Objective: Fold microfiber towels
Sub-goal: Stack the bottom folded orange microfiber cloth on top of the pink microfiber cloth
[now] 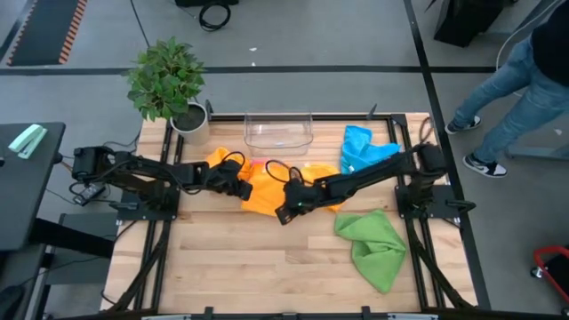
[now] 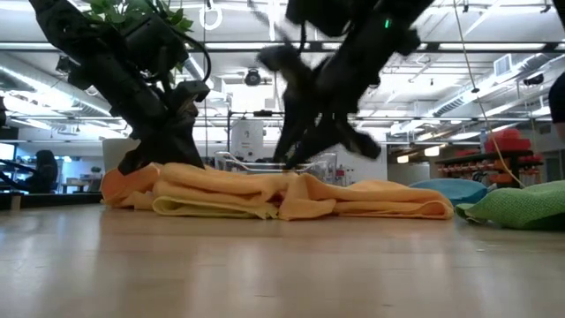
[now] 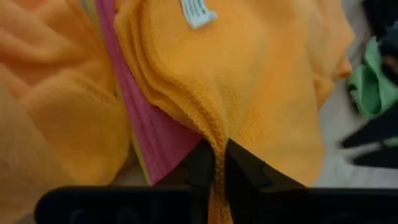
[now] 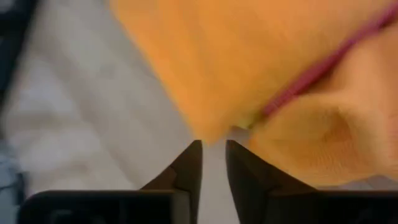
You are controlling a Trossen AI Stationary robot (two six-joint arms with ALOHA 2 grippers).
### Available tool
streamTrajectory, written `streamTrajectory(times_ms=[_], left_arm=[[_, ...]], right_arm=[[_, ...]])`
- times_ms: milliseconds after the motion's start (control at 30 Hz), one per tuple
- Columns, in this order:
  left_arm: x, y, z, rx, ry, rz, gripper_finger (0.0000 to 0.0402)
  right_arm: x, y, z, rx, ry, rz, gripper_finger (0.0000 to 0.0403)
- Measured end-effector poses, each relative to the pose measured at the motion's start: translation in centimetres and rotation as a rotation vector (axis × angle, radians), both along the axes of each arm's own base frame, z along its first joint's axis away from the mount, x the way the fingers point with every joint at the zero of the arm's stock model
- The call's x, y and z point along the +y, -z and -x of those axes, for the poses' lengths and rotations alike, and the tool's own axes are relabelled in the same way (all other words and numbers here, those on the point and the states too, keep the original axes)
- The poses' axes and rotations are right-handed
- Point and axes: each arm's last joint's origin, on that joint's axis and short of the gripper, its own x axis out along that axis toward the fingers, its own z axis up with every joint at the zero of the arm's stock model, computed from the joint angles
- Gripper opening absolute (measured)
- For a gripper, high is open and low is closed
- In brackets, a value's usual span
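Note:
A heap of orange towels (image 1: 267, 188) lies at the table's middle, with a pink towel (image 3: 152, 140) and a yellow towel (image 2: 203, 208) among its layers. My left gripper (image 3: 217, 171) sits at the heap's left side (image 1: 240, 188), shut on an orange towel. My right gripper (image 4: 213, 152) hovers at the heap's near edge (image 1: 284, 215), open, with bare table between its fingers and an orange corner (image 4: 208, 130) just past its tips. A blue towel (image 1: 363, 147) lies at the far right. A green towel (image 1: 373, 244) lies at the near right. My left gripper pinches a hemmed edge of the orange towel (image 3: 216, 146) between its two fingers; one layer or several, I cannot tell. The fingers slant down from the table's left. The towel spreads slack beyond them and rests on the pink towel and the heap.
A clear plastic bin (image 1: 278, 132) stands behind the heap at the far edge. A potted plant (image 1: 169, 84) stands at the far left corner. Bare wood (image 1: 240, 267) spans the near half left of the green towel. A person (image 1: 524, 89) stands beyond the far right corner.

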Motion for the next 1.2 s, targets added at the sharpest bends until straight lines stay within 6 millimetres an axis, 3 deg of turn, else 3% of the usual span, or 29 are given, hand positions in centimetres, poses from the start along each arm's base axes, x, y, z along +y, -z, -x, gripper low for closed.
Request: streamTrajectory(times_ms=[200, 267, 433, 633, 767, 967, 1033, 1200], left_arm=[[-0.1, 0.0, 0.0, 0.006, 0.033, -0.022, 0.0090], [0.0, -0.1, 0.0, 0.002, 0.036, -0.025, 0.0116], [0.7, -0.8, 0.0, -0.002, 0.045, -0.037, 0.0191], [2.1, -4.0, -0.4, -0.010, 0.187, 0.037, 0.0247], [3.3, -7.1, -0.3, 0.061, 0.183, -0.012, 0.0247], [4.2, -10.6, -1.2, 0.064, 0.175, -0.222, 0.0219], [4.1, -10.0, -1.8, 0.065, 0.183, -0.219, 0.0207], [3.8, -6.3, -3.2, 0.184, 0.301, -0.256, 0.0174]], right_arm=[[-1.7, -4.7, 1.5, -0.092, 0.026, 0.136, 0.0135], [-2.5, -5.3, 1.3, -0.134, 0.054, 0.171, 0.0140], [-3.8, -1.0, -0.6, -0.083, 0.029, 0.160, 0.0126], [-3.8, 2.1, -1.6, -0.030, 0.007, 0.184, 0.0080], [-3.9, 3.7, -1.5, 0.039, 0.001, 0.198, 0.0043], [-3.9, 4.6, -1.6, 0.066, 0.000, 0.197, 0.0039], [-4.0, 4.4, -1.6, 0.058, -0.004, 0.204, 0.0039], [-4.6, 2.4, -1.4, 0.003, 0.002, 0.218, 0.0039]])
